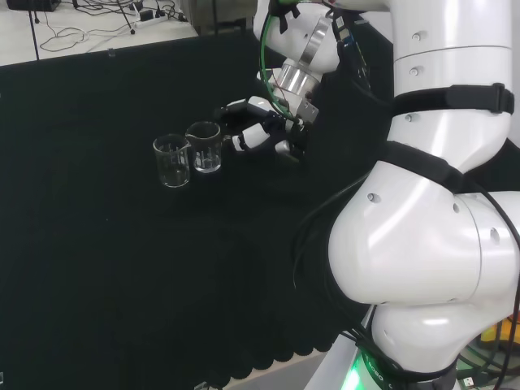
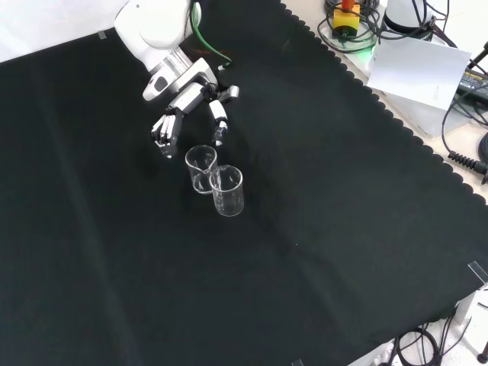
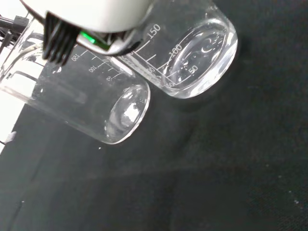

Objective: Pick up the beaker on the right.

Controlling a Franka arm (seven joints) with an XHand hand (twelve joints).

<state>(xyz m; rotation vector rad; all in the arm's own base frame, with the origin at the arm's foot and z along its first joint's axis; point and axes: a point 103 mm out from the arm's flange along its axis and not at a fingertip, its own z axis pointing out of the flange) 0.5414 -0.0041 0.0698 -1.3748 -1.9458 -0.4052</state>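
Two clear glass beakers stand upright, side by side and touching, on the black cloth. In the head view the right beaker [image 1: 205,146] is the one next to the hand [image 1: 262,130], and the left beaker [image 1: 172,161] stands beyond it. In the front view the hand [image 2: 187,99] hangs just above the upper beaker [image 2: 201,168], with the other beaker [image 2: 228,191] below it. Its fingers [image 2: 162,139] and thumb [image 2: 219,126] are spread and reach towards that beaker's rim without closing on it; the hand is open. The wrist view has both beakers [image 3: 192,53] [image 3: 91,101] close up, under a blurred white part of the hand [image 3: 91,14].
The arm's white links [image 1: 439,203] rise at the head view's right. Black cloth [image 2: 320,229] lies bare around the beakers. In the front view, cables and a white sheet [image 2: 423,69] lie past the cloth's scalloped edge at the upper right.
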